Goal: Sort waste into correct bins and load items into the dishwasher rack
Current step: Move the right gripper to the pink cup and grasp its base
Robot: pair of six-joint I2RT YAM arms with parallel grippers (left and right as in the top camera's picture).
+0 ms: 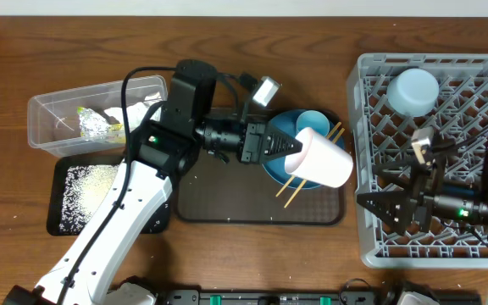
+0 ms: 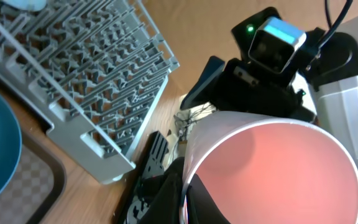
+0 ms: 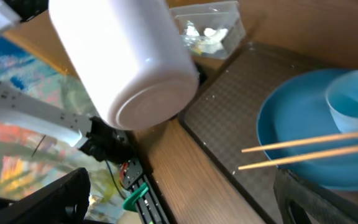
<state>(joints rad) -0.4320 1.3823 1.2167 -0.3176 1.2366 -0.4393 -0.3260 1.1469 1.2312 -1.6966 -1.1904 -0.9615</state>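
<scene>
Looking down from overhead, you have the grey rack (image 1: 473, 110) filling the right side of the table, the biggest thing there. A pale bowl (image 1: 416, 91) sits in its far left part.

- Brown serving tray (image 1: 227, 199): centre of the table, just left of the rack.
- Blue plate (image 1: 278, 173): on the right end of the serving tray.
- Clear tub (image 1: 45, 114): far left, holding crumpled scraps, among them foil (image 1: 96, 125) with a yellow-green bit beside it.
- Black tray (image 1: 58, 229): just in front of the tub, with rice (image 1: 87, 188) scattered inside.
- Your left gripper (image 1: 299, 146): jaws clamped on the rim of the pink cup (image 1: 324, 157). The cup is off the table and lying on its side, mouth toward the left wrist and base toward the rack. It hangs over the plate's right edge, between plate and rack. It is white outside and pink inside.
- Your right gripper (image 1: 379, 207): jaws wide apart with nothing in them, over the rack's left edge near the front, facing the cup's base.
- Light blue cup (image 1: 313, 121): upright on the plate, on the far side of the held cup.
- Chopsticks (image 1: 288, 190): lying side by side across the plate, with the near ends overhanging onto the serving tray.
</scene>
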